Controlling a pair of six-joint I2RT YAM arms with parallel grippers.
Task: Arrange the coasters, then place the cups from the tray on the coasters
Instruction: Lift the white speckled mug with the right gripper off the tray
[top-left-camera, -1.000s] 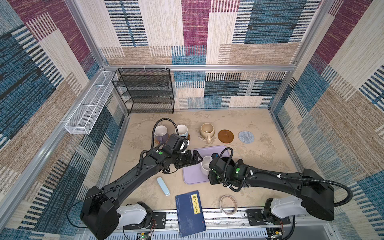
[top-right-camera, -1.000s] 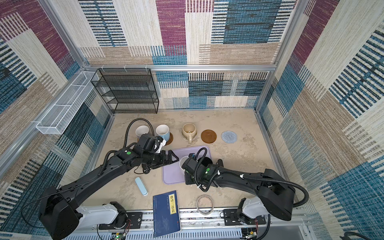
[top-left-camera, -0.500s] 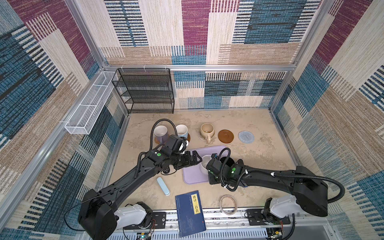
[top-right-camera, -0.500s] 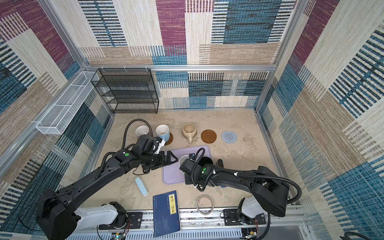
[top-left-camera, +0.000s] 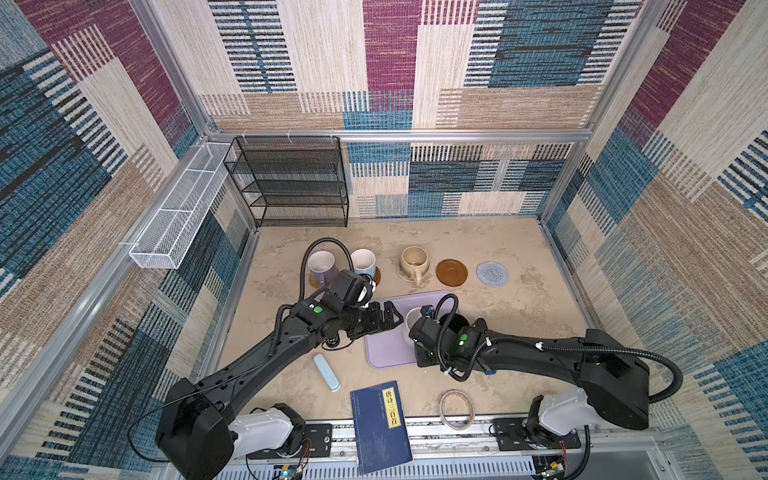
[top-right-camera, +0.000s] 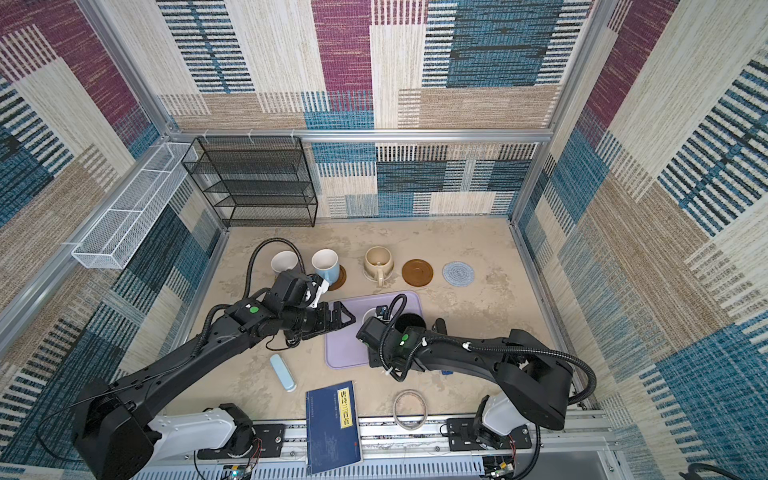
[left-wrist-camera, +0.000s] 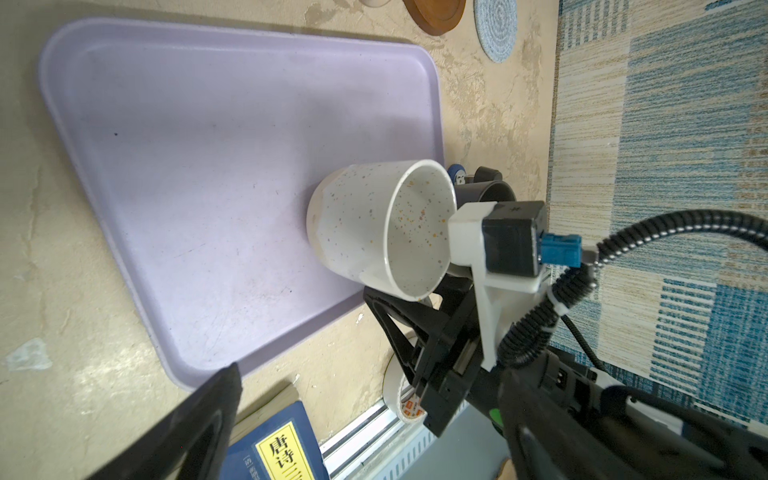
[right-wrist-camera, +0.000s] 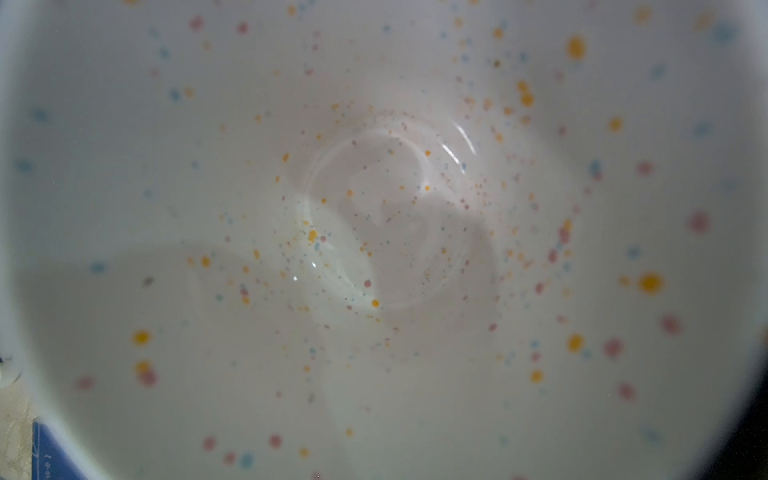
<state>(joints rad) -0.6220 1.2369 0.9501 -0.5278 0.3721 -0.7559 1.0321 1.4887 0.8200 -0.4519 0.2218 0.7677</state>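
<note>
The lilac tray (top-left-camera: 384, 353) (left-wrist-camera: 187, 166) holds a speckled white cup (top-left-camera: 409, 322) (left-wrist-camera: 353, 224) and a black cup (top-left-camera: 456, 322). My right gripper (left-wrist-camera: 430, 305) is shut at the speckled cup's handle side, and the handle is hidden. The right wrist view shows mostly that cup's inside (right-wrist-camera: 382, 216). My left gripper (top-left-camera: 390, 321) (top-right-camera: 345, 319) stands open and empty over the tray's left edge. At the back, the lilac cup (top-left-camera: 320, 266), light blue cup (top-left-camera: 363, 261) and beige cup (top-left-camera: 414, 261) stand on coasters. A dark brown coaster (top-left-camera: 451, 272) and a grey-blue coaster (top-left-camera: 492, 274) lie bare.
A dark blue book (top-left-camera: 380, 424), a clear tape ring (top-left-camera: 456, 409) and a pale blue case (top-left-camera: 326, 372) lie near the front edge. A black wire rack (top-left-camera: 291, 183) stands at the back left, with a white wire basket (top-left-camera: 178, 208) on the left wall.
My right wrist has shifted slightly left, closer over the speckled cup. The left arm has barely moved and its gripper stays open.
</note>
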